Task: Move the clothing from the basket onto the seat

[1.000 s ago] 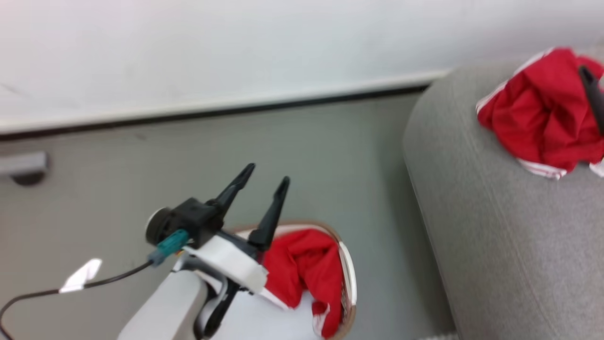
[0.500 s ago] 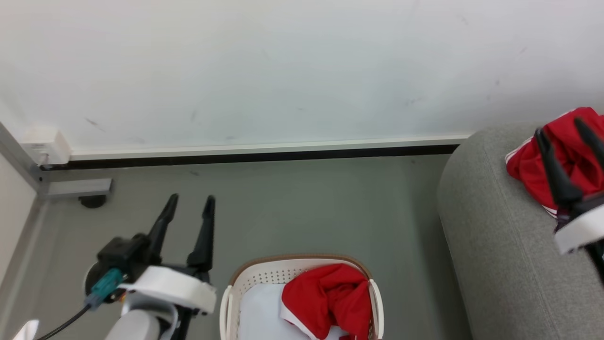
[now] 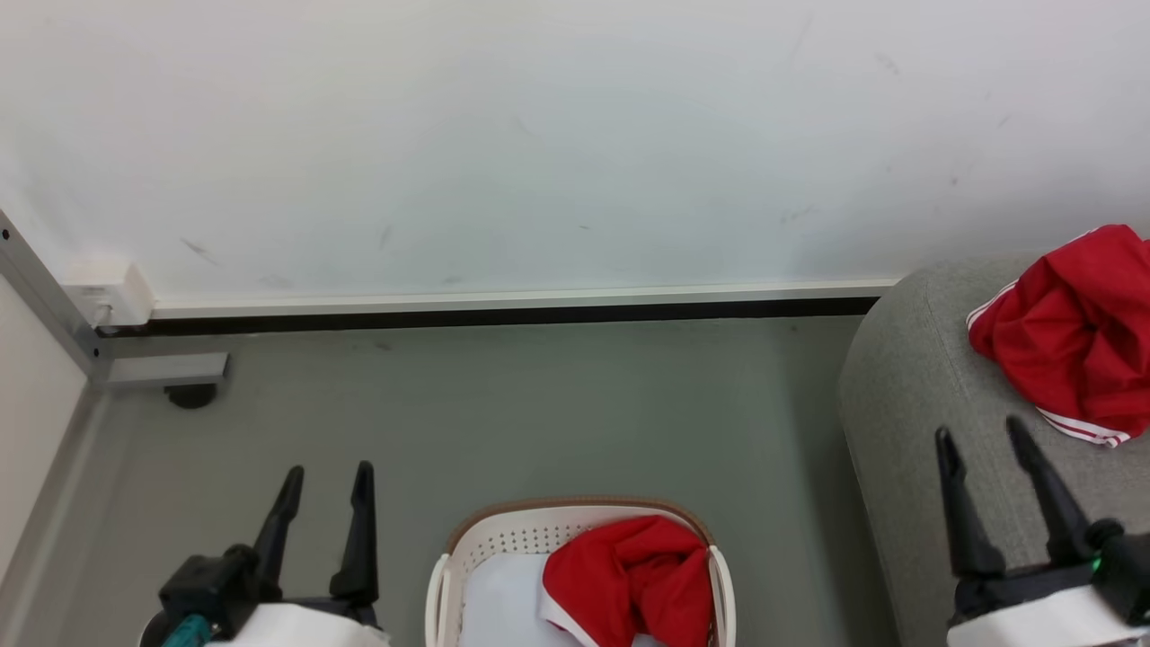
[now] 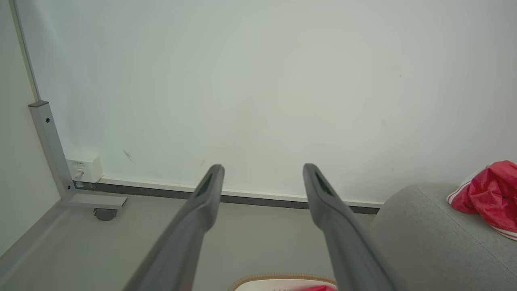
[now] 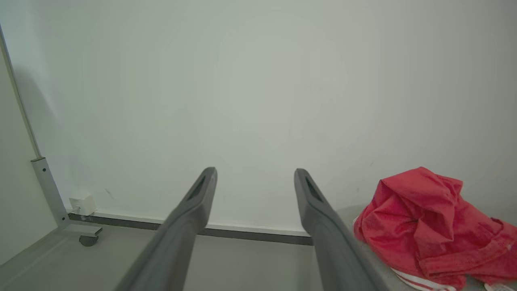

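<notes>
Basket check first: the cream-white perforated plastic laundry basket with the brown woven-look rim (image 3: 512,539) sits at six o'clock in my head view, on the grey floor (image 3: 557,404). Inside it, a crumpled bright red fabric garment with a white edge (image 3: 633,575) is heaped toward the three o'clock side. It lies against a pale bluish-white flat pad (image 3: 499,602) on the nine o'clock side.

Swinging to three o'clock, there's the large grey textured-fabric sofa (image 3: 907,395), and a second bright red garment with red-and-white striped trim (image 3: 1069,346) lies bunched on top, near its rounded end.

My left tool (image 3: 328,470) is at seven o'clock, beside the basket and apart from it, its two long dark fingers spread with nothing between them. My right tool (image 3: 979,429) is at four o'clock, seen against the sofa, fingers spread and empty too, near the second garment but not touching it. Both tools point toward twelve o'clock, at the white wall (image 3: 557,135).
</notes>
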